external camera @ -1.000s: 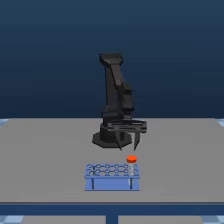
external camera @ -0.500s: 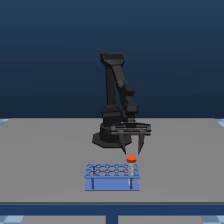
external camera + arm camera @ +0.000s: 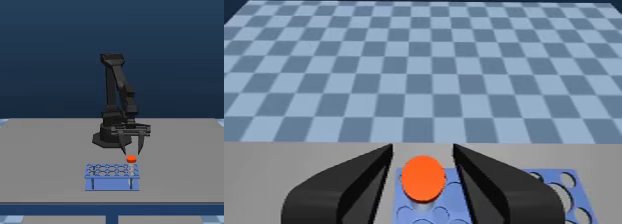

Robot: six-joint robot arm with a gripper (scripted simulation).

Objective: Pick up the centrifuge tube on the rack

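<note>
Hovering gripper (image 3: 131, 150) just over the centrifuge tube (image 3: 131, 161), jaws spread either side of its orange cap, not touching; tube standing upright in the rack (image 3: 111, 177), exterior view's right end

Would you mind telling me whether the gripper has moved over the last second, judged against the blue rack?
Yes. The gripper has dropped slightly toward the rack, its fingertips now just above the centrifuge tube cap.
</note>
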